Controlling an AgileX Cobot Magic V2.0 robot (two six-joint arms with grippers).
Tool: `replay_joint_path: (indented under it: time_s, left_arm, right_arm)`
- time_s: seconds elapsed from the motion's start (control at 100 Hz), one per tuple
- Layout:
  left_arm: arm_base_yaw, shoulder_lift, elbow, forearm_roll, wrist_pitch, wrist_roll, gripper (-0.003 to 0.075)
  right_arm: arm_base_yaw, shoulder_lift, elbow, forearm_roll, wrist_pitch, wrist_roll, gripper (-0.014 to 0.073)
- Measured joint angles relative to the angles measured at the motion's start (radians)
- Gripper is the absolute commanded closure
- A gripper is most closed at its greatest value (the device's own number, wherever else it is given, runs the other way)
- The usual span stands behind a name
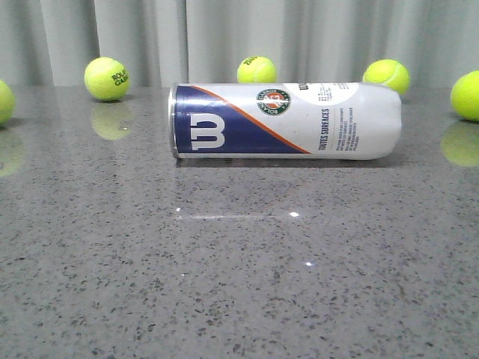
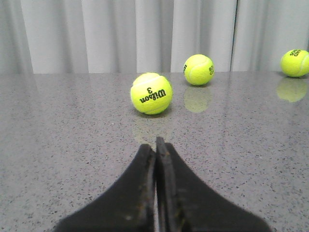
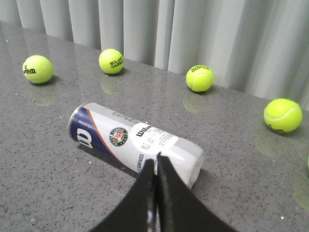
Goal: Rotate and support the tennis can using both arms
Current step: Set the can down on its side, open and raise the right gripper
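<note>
Tall translucent white plastic tennis can (image 1: pixel 284 121) with navy panel, white W logo, orange stripe and round emblem lies on its side on the grey speckled stone table (image 1: pixel 224 284), metal rim end toward the robot's left, rounded white end toward its right. Nothing touches the can; neither arm shows in the front view. Left gripper (image 2: pixel 155 147): black pointed fingers pressed together, holding nothing, aimed past the can at a yellow-green tennis ball (image 2: pixel 151 93) printed "Wilson 3", can not in its view. Right gripper (image 3: pixel 156 162): fingers also together, empty, hovering near the can's white end, apart from it as far as I can tell. More yellow-green balls (image 1: pixel 107 78) sit behind the can near the grey curtain (image 1: pixel 224 37). Judgement: task not begun; closed tips likely meant for pushing the can's ends to rotate it, not pinching.
</note>
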Motion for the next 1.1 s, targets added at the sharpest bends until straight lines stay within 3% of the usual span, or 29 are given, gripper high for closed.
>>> replay_joint_path:
  time_s: [0.25,0.57,0.66,0.81,0.86,0.98,1.1]
  left_arm:
    - [0.000,0.029,-0.156,0.000,0.158,0.000,0.0739]
    - [0.000,0.359,-0.431,0.000,0.449,0.000,0.0731]
    - [-0.002,0.472,-0.497,0.000,0.501,0.000,0.0628]
    - [-0.002,0.642,-0.586,-0.050,0.535,0.000,0.0256]
    - [-0.002,0.702,-0.613,-0.084,0.538,0.000,0.0181]
    - [-0.002,0.827,-0.685,-0.200,0.556,0.024,0.0181]
    - [-0.002,0.952,-0.755,-0.417,0.588,0.161,0.0203]
  right_arm:
    - [0.000,-0.176,0.101,0.001,-0.002,0.000,0.0655]
    - [0.000,-0.185,0.103,0.001,-0.005,0.000,0.0655]
    - [0.000,-0.185,0.103,0.001,-0.005,0.000,0.0655]
    - [0.000,-0.185,0.103,0.001,-0.005,0.000,0.0655]
    - [0.000,-0.185,0.103,0.001,-0.005,0.000,0.0655]
    - [0.000,-0.185,0.103,0.001,-0.005,0.000,0.0655]
    - [0.000,-0.185,0.103,0.001,-0.005,0.000,0.0655]
